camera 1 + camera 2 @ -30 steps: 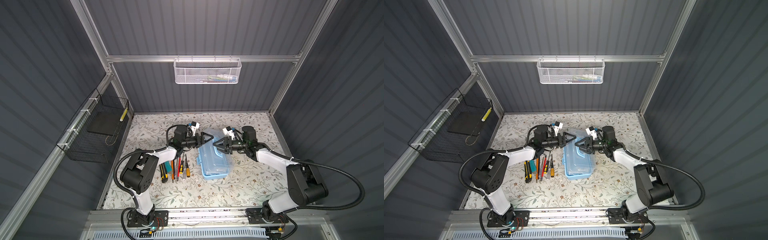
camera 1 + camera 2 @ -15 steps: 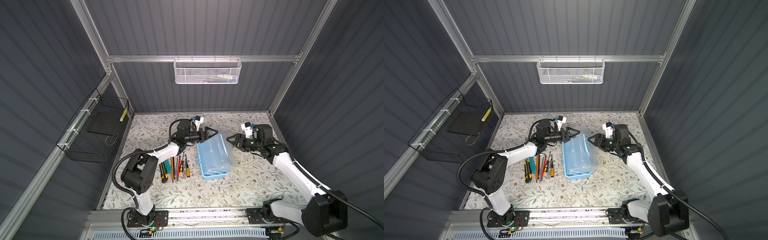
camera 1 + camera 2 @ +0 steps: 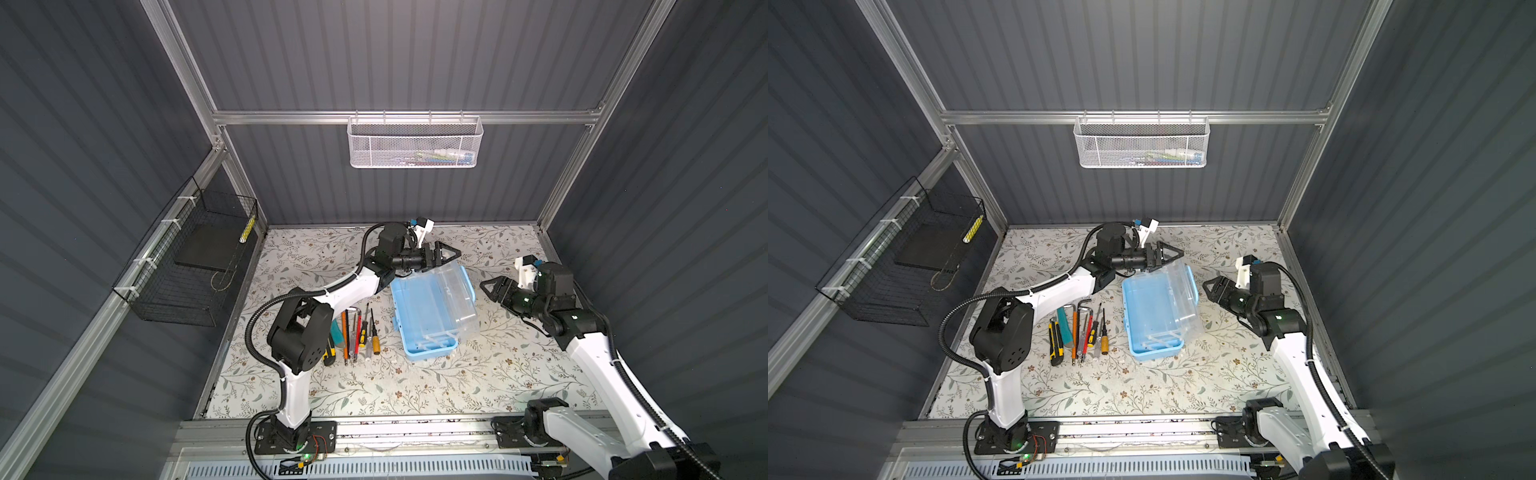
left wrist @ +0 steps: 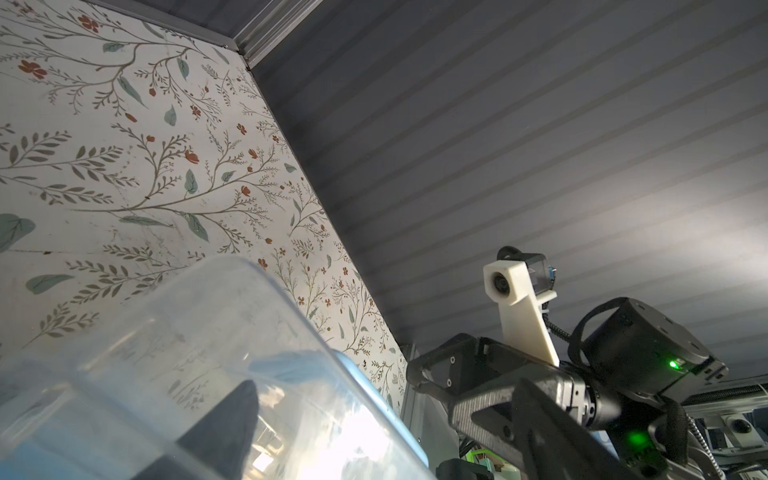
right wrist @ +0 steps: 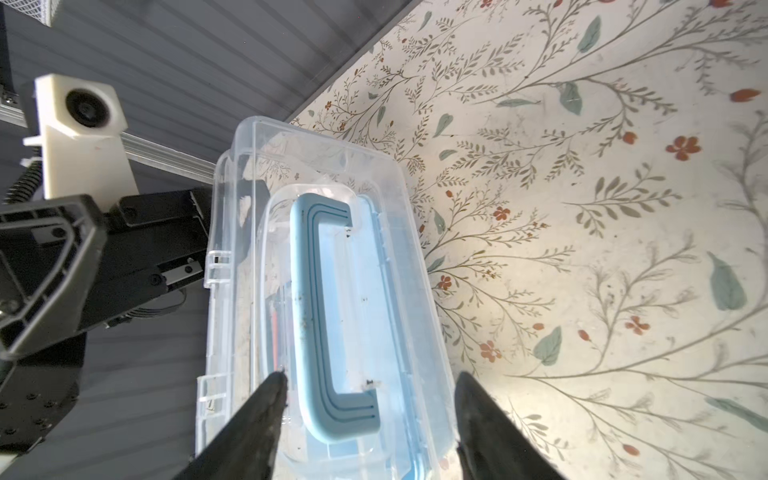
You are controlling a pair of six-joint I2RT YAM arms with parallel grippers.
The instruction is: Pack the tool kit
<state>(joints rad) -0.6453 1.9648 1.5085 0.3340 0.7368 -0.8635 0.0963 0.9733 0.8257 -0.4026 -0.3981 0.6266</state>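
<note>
The tool kit's light-blue box (image 3: 415,332) (image 3: 1144,328) lies mid-mat with its clear lid (image 3: 451,299) (image 5: 316,174) raised and leaning right, blue handle (image 5: 328,324) on it. Screwdrivers (image 3: 1102,332), hex keys (image 3: 1084,305), a teal tool (image 3: 1064,324) and a yellow-black utility knife (image 3: 1054,343) lie in a row left of the box. My left gripper (image 3: 451,253) (image 4: 382,428) is open at the lid's far end; one finger (image 4: 224,428) shows through the clear plastic. My right gripper (image 3: 490,286) (image 5: 370,376) is open, right of the lid and apart from it.
A white mesh basket (image 3: 414,143) hangs on the back wall. A black wire basket (image 3: 195,266) hangs on the left wall. Dark ribbed walls close the floral mat (image 3: 415,390) on three sides.
My right gripper has pulled back to the right, off the box, and opened wider. The clear lid has swung up and over to the right. My left gripper moved up to the lid's far end.
</note>
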